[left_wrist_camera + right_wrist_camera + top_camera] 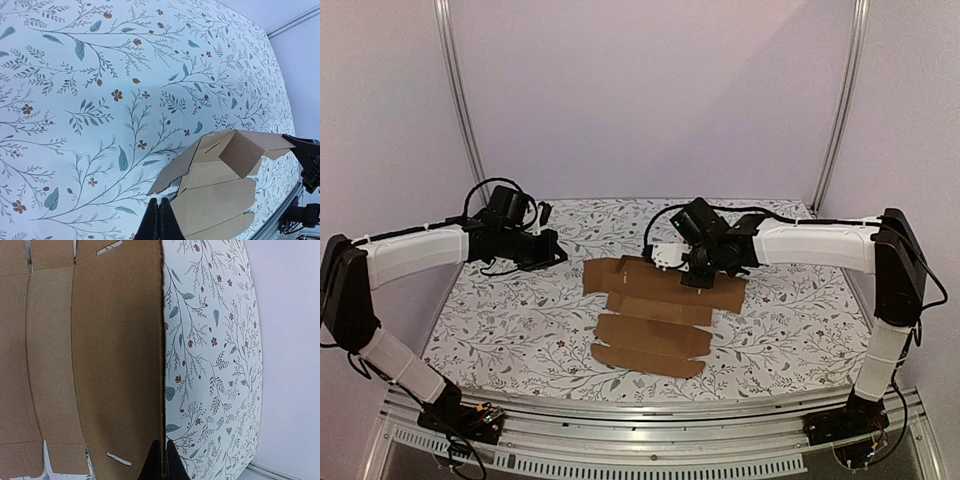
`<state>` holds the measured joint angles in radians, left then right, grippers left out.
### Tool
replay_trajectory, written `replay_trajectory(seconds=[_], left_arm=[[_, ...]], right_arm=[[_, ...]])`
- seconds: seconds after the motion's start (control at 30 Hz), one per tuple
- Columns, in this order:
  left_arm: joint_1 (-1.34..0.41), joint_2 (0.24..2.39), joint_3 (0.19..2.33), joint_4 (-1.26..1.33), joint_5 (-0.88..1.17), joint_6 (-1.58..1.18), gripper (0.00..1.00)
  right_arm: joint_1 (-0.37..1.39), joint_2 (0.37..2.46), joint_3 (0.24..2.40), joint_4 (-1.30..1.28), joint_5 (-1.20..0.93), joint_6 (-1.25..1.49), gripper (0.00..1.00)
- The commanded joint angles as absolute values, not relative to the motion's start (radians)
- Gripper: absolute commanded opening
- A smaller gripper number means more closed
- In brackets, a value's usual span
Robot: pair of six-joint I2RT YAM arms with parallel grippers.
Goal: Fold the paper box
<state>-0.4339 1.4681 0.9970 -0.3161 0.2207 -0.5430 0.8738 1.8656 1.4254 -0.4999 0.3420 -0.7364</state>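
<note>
The paper box (650,335) (flat, unfolded) lies on the table (500,320), right gripper (693,282) at its far edge.

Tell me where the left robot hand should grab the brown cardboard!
Probably the raised far-left flap of the paper box, reached from the left. The sheet is thin and mostly flat on the table, but the right gripper is pinching its far edge and tilting it up, so that flap offers an edge the shut left gripper could open and clamp.
</note>
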Motion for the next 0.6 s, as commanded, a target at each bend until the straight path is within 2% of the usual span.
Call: replay_trajectory(seconds=[0.0,0.57], left_arm=[[-0.4,1.546,0.975,-0.209,0.293,-0.534,0.0],[-0.441,1.752,0.933,0.086,0.518,-0.519,0.0]], right_arm=[[0.902,1.819,1.342,-0.324,0.42,-0.838,0.0],[0.936,1.828,1.214,-0.09,0.511,-0.956,0.0]])
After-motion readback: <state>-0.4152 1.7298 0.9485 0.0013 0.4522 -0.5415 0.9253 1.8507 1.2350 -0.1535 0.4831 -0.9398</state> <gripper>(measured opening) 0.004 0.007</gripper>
